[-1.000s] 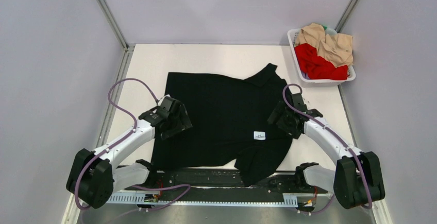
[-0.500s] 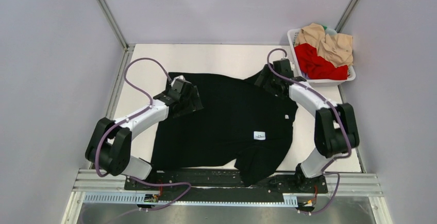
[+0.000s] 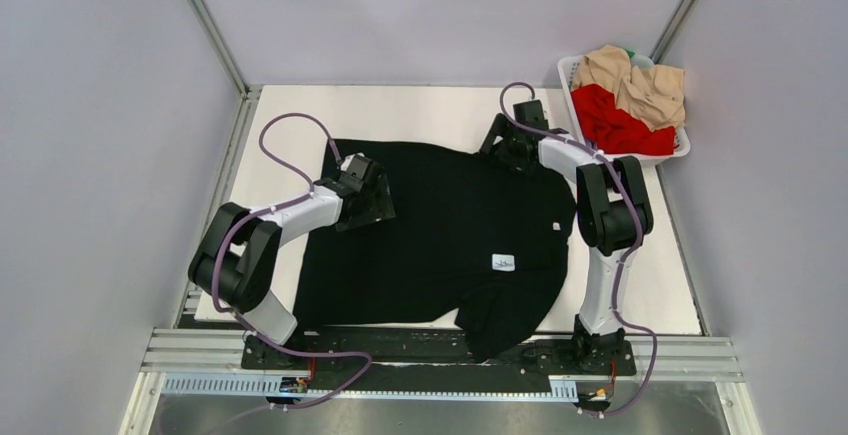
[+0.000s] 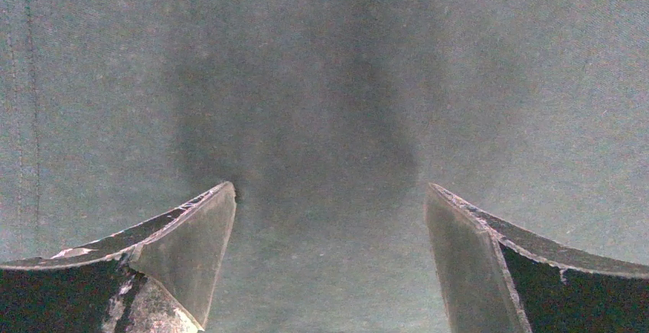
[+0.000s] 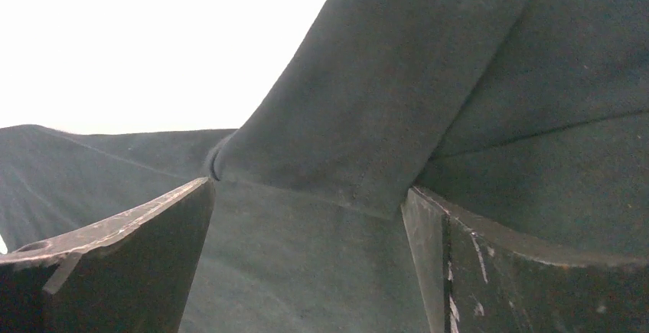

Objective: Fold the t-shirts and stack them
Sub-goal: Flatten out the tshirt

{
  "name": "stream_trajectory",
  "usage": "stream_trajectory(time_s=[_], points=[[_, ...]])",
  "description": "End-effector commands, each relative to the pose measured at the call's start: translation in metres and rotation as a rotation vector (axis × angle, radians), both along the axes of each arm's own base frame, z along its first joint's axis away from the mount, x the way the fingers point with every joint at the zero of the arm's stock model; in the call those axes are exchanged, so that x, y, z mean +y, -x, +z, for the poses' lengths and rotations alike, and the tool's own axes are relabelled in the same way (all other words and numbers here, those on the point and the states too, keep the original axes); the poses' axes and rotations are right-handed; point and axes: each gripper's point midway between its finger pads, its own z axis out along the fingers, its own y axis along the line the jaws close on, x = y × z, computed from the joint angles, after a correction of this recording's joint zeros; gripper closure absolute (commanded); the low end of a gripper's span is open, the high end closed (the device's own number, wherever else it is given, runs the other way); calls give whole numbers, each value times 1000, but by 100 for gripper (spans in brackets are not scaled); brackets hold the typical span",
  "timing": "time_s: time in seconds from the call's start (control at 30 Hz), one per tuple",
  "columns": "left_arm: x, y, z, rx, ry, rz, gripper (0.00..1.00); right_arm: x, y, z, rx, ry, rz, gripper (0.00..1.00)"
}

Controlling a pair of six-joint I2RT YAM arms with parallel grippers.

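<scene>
Two arms [image 3: 300, 213] [image 3: 566, 159] advanced; one black t-shirt [image 3: 440, 225] (one basket [image 3: 632, 159]).

We see a pale table [image 3: 420, 115] bearing a black t-shirt [image 3: 440, 235] spread flat at its middle and a white basket [image 3: 577, 118] at its far right corner.

A plain black t-shirt [image 3: 440, 225] carried a white tag [image 3: 503, 263] at centre frame; a red t-shirt [image 3: 615, 125] and beige t-shirt [image 3: 640, 80] filled a white basket [image 3: 630, 160], upper right.
</scene>
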Motion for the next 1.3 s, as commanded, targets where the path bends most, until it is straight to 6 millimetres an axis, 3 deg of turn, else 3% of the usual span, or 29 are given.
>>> stream_trajectory(time_s=[0.0,0.23,0.5,0.8,1.0,1.13,1.27], points=[[0,1,-17,38,-21,1,0,10,-34,22,-107,-43,15,0],[2,2,-23,57,-33,2,0,25,-62,36,-193,-109,35,0],[2,2,-25,65,-38,-6,0,31,-95,28,-284,-129,18,0],[0,2,-25,67,-31,-14,0,45,-142,53,-500,-167,47,0],[-3,2,-24,70,-21,-19,0,62,-168,56,-589,-188,89,0],[-3,1,-21,63,-16,-19,0,68,-181,78,-650,-159,132,0],[-3,1,-19,57,-12,-18,0,63,-177,114,-688,-60,191,0]])
